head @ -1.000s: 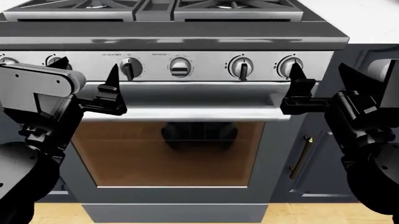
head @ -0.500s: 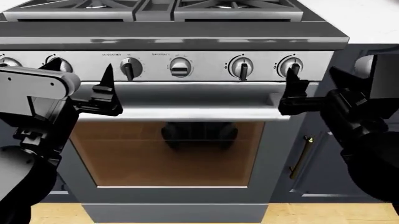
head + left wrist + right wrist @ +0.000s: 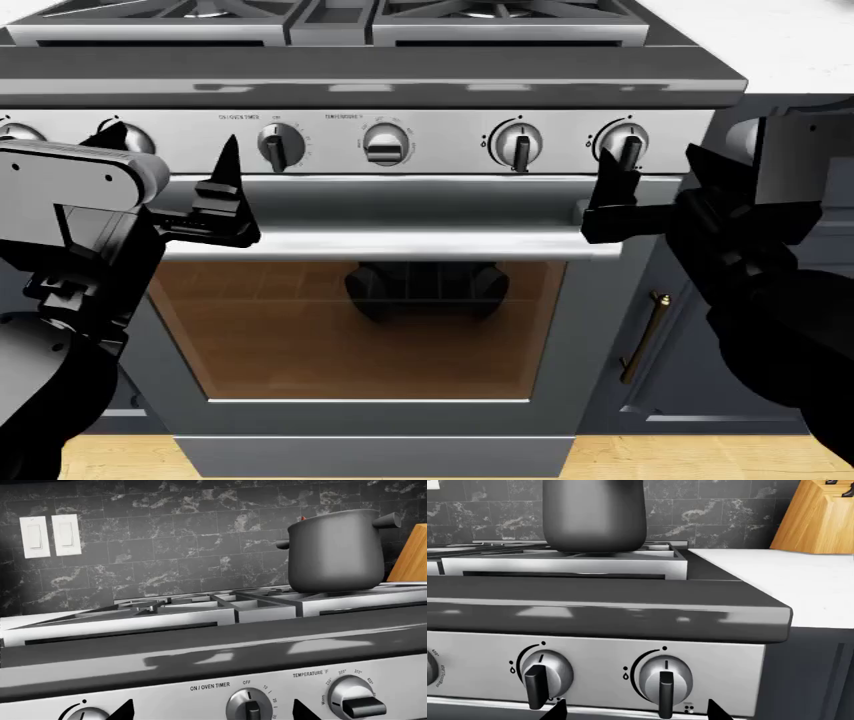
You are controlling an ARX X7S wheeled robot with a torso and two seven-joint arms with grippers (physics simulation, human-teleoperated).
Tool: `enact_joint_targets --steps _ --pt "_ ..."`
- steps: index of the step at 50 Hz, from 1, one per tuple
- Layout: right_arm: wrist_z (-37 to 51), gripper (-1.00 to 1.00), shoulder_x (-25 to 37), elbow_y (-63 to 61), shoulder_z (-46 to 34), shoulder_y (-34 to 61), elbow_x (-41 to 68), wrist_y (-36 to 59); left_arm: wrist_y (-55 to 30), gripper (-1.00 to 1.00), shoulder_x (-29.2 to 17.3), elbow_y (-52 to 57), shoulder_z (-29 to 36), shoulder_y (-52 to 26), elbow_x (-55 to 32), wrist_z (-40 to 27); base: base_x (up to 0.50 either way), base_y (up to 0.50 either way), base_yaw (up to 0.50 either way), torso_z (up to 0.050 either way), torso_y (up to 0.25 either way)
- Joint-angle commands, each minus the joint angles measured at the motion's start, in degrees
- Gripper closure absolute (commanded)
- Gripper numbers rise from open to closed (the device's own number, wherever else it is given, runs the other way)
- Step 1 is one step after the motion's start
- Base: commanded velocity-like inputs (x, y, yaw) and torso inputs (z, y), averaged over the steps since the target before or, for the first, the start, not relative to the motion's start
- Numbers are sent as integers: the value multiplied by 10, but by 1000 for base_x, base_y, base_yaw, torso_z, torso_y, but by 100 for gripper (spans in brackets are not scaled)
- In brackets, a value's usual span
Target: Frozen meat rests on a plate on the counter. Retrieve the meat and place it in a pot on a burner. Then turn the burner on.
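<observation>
Since the frame a second ago, right gripper [image 3: 617, 200] has drifted slightly inward and up along the control panel; left gripper [image 3: 224, 200] has edged outward. Both hover just in front of the oven door handle [image 3: 400, 243].

Frozen meat and plate: not in any view now; location cannot be told. Judgement: frozen solid, so stiff, moderately light, possibly slick with frost; best pinched across its thick middle rather than the tapered ends.

Pot [image 3: 337, 550]: upright on a rear grate [image 3: 333, 597], behind the stove's black front lip. A small red tip shows just above its rim in the left wrist view; what it is cannot be told. Knife block [image 3: 817, 517] stands on the counter [image 3: 800, 580], beside the pot on its outer side.

Burner knobs: the two right-hand ones [image 3: 547, 672] [image 3: 666, 677] point straight down, close before the right gripper.

Right pincer: fingers spread, holding nothing. Left pincer: likewise spread and empty, facing the oven timer knob [image 3: 248, 707].

Step in hand, judged: likely lining up on a burner knob, though whether the meat is in the pot is unconfirmed.
</observation>
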Motion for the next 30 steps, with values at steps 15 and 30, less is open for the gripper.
enact_joint_targets --steps 15,30 --pt "-19 -100 -21 48 -20 7 -42 -6 4 -100 -3 -2 -4 7 -1 -3 0 0 0 0 0" --pt "-29 -100 -22 69 -22 8 -54 -11 4 -100 -3 -2 0 6 1 -5 0 0 0 0 0"
